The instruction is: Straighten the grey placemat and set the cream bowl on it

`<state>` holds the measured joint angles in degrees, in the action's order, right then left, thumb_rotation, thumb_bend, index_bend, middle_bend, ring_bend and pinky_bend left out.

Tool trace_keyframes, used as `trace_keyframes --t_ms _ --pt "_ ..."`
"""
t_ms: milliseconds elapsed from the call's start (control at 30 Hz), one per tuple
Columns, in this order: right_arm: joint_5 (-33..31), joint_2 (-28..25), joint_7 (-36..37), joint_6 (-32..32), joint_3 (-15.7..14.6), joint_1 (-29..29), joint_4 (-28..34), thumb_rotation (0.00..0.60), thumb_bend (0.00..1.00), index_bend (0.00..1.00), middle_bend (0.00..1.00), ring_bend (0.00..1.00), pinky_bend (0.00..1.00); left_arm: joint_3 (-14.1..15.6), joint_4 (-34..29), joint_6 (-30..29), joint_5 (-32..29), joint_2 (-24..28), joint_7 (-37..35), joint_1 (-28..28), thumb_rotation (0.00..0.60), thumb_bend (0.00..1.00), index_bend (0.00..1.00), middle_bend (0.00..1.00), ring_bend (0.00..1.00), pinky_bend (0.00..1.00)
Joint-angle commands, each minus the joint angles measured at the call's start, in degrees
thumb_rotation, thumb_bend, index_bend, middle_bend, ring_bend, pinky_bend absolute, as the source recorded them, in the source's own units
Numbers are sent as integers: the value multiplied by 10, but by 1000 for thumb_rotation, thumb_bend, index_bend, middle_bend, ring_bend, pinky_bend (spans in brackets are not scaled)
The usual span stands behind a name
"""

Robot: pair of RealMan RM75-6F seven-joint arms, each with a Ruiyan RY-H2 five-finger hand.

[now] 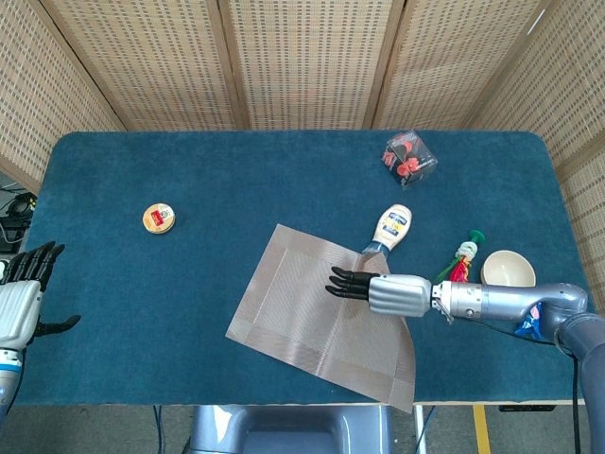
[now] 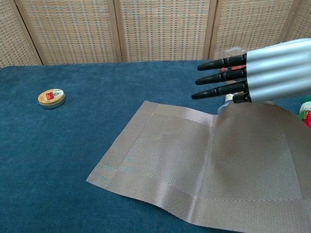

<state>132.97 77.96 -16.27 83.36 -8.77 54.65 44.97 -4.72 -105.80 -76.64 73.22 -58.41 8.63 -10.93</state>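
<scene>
The grey placemat point(image 1: 302, 303) lies askew at the table's front centre, its near right corner hanging past the front edge. In the chest view the placemat point(image 2: 170, 155) lies flat on the left, and its right part rises up to my right hand point(image 2: 252, 77). My right hand point(image 1: 373, 288) holds that raised far edge, thumb at the mat, the other fingers stretched out to the left above it. The cream bowl point(image 1: 508, 268) stands upright at the right, just behind my right forearm. At the far left edge my left hand point(image 1: 24, 298) hangs with fingers apart, holding nothing.
A mayonnaise bottle point(image 1: 392, 227) lies just beyond the mat's far right corner. A colourful toy point(image 1: 463, 257) and a blue packet point(image 1: 534, 323) sit by the bowl. A clear box point(image 1: 409, 157) is at the back right, a small round tin point(image 1: 159, 218) at the left.
</scene>
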Motion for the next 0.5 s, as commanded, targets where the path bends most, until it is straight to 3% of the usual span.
trace_keyframes --t_ms 33,300,400,467,500 --pt "0 4 11 29 3 11 -18 600 542 699 77 0 0 0 0 0 0 0 1 0 600 0 0 0 0 0" --pt "-29 -4 42 47 7 14 -66 600 539 694 27 0 0 1 -1 0 1 0 1 0 600 0 0 0 0 0" --pt "-38 -11 50 50 7 11 -90 600 496 670 9 0 0 1 -1 1 -1 -1 2 0 600 0 0 0 0 0" --pt "-52 -17 58 48 8 2 -107 600 396 583 1 0 0 1 -1 3 -2 -1 2 0 600 0 0 0 0 0" --pt "-60 -19 62 43 7 -5 -118 600 294 453 0 0 0 1 -1 3 -2 -1 2 -1 600 0 0 0 0 0"
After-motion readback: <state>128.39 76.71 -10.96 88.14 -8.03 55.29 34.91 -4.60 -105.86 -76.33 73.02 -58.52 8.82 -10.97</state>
